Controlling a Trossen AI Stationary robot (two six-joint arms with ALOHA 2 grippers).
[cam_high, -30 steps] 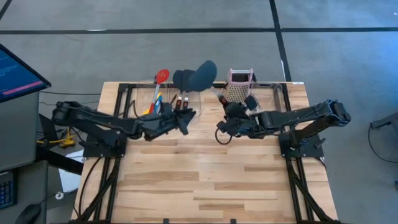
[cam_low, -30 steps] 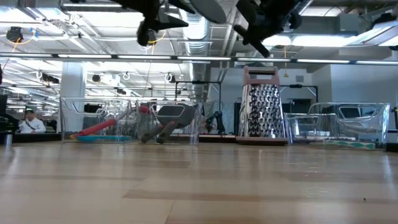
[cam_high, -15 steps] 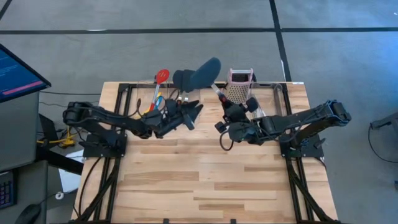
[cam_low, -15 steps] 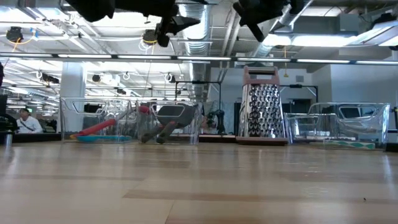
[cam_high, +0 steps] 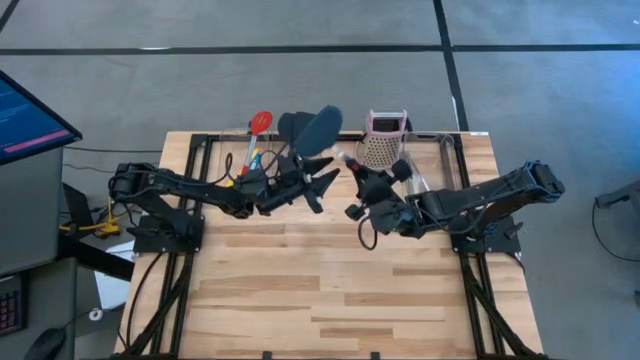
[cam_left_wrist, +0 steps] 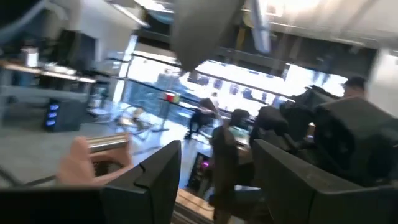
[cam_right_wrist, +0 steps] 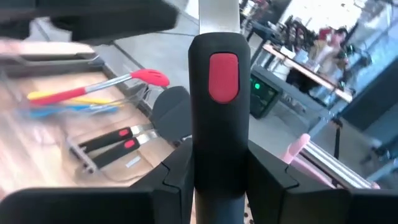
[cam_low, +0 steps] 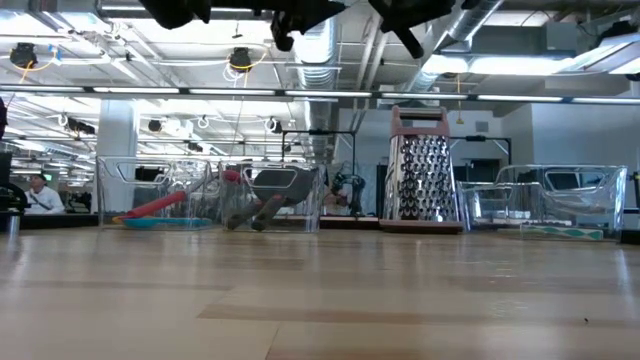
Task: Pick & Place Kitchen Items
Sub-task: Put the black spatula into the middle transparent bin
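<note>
The right gripper [cam_right_wrist: 214,171], raised over the table [cam_high: 330,290], has its fingers clamped on the black-and-red handle of a black spatula [cam_high: 318,128]. The blade points toward the far bin [cam_low: 210,190]. Beside it the left gripper [cam_high: 322,185] hangs with fingers half open, empty.

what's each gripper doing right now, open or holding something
left gripper: open, holding nothing.
right gripper: shut on the black spatula, gripped by its black-red handle.
</note>
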